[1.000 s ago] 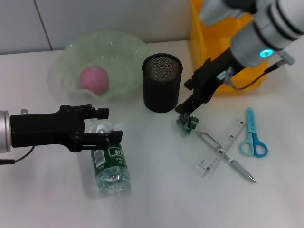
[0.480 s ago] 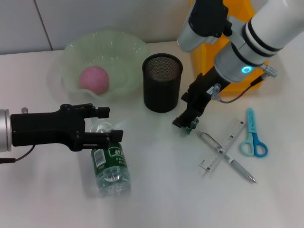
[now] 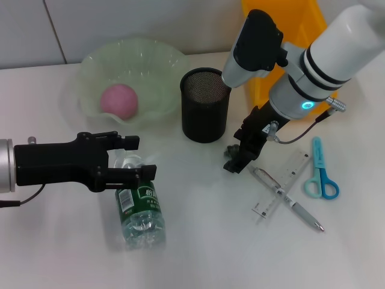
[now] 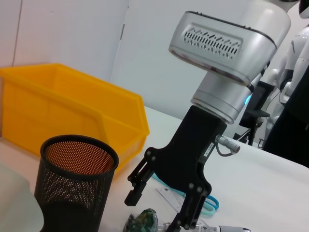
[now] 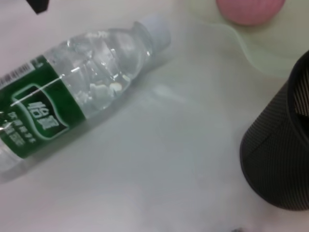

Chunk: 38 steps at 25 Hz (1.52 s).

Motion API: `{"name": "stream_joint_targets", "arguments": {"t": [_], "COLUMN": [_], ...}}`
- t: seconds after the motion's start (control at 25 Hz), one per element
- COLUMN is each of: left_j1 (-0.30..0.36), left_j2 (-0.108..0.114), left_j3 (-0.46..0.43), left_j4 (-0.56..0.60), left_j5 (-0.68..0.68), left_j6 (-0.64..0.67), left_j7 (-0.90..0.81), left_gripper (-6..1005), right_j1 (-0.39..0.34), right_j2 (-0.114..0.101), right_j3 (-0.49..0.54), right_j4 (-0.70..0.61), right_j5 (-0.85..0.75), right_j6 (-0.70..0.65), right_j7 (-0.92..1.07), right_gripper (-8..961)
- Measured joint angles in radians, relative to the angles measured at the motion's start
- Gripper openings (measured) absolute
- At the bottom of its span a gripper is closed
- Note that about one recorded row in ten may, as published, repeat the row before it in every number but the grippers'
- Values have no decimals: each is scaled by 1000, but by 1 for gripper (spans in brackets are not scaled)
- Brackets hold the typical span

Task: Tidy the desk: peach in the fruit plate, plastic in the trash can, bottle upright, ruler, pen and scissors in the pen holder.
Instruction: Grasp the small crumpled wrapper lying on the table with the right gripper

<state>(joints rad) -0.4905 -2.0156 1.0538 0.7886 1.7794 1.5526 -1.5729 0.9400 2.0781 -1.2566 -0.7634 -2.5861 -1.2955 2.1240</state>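
A pink peach (image 3: 118, 100) lies in the pale green fruit plate (image 3: 157, 60). A water bottle (image 3: 141, 209) with a green label lies on its side. My left gripper (image 3: 132, 158) is open, its fingers well above the bottle's clear cap end. My right gripper (image 3: 236, 153) is open low over a crumpled green plastic scrap (image 3: 231, 150), beside the black mesh pen holder (image 3: 206, 103). The left wrist view shows this right gripper (image 4: 157, 212) spread above the scrap (image 4: 143, 222). A clear ruler (image 3: 285, 180), a pen (image 3: 293, 206) and blue scissors (image 3: 319, 176) lie to the right.
The yellow bin (image 3: 313, 18) stands at the back right behind my right arm; it also shows in the left wrist view (image 4: 72, 106). The right wrist view shows the bottle (image 5: 77, 113), the peach (image 5: 248, 9) and the pen holder (image 5: 285, 145).
My right arm has swung left and its upper part has come into view; its gripper has come down to the plastic scrap. The left arm and bottle have not moved.
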Motion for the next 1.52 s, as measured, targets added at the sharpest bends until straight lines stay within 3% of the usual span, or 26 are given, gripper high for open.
{"name": "stream_joint_targets", "arguments": {"t": [1.52], "left_j1": [-8], "left_j2": [6], "left_j3": [0], "left_j4": [1], "left_j5": [3], "left_j6": [-6], "left_j7": [1], "left_gripper": [798], "right_j1": [7], "right_j2": [1], "right_j3": [-13], "right_j4": [76], "right_j5": [-22], "right_j6": [84], "right_j7": [4], "right_gripper": [770]}}
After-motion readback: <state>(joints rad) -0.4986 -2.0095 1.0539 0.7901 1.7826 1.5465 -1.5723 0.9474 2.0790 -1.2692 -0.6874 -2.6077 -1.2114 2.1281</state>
